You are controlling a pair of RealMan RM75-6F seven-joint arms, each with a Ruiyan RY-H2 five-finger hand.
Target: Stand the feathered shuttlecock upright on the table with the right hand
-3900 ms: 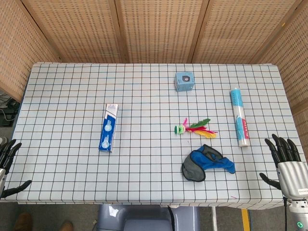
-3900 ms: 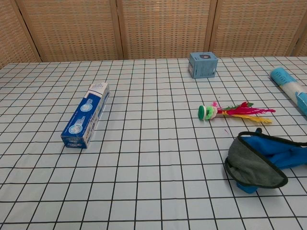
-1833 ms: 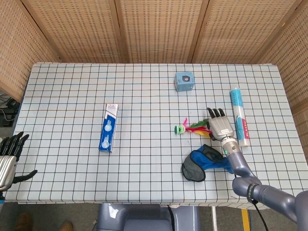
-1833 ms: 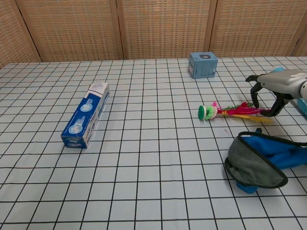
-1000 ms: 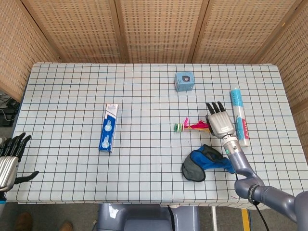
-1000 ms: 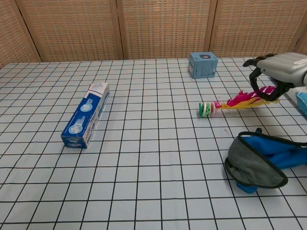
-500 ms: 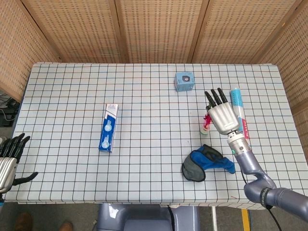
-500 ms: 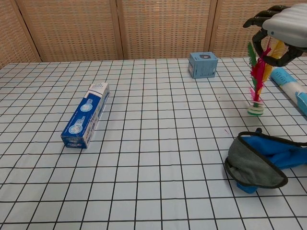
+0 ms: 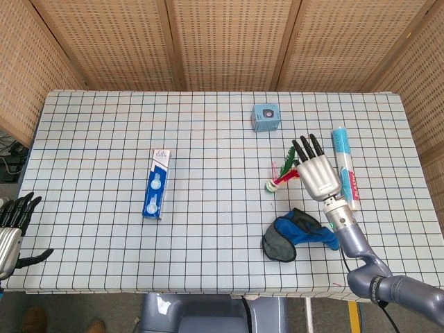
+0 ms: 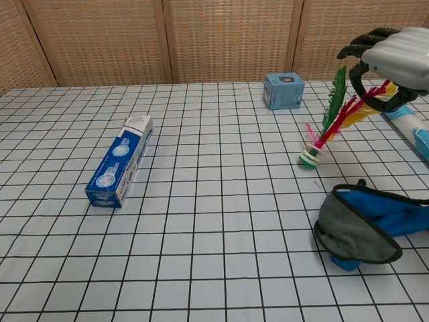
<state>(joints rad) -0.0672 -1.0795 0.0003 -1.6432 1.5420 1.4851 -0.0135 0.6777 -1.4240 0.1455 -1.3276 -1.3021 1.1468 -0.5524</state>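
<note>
Right hand (image 10: 392,57): fingers pinch the feathers of the tilted shuttlecock (image 10: 325,131).
Advice: we bring feathers vertical over its base, then release.

Bare table (image 10: 221,221) left of shuttlecock (image 10: 322,134), blue pouch (image 10: 365,225) near its base, tube (image 10: 409,124) just right

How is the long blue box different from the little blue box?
The long blue box lies flat on its side, while the little blue box sits squat like a cube. The long one is dark blue with a white end; the little one is pale blue. Both rest untouched on the checked table.
</note>
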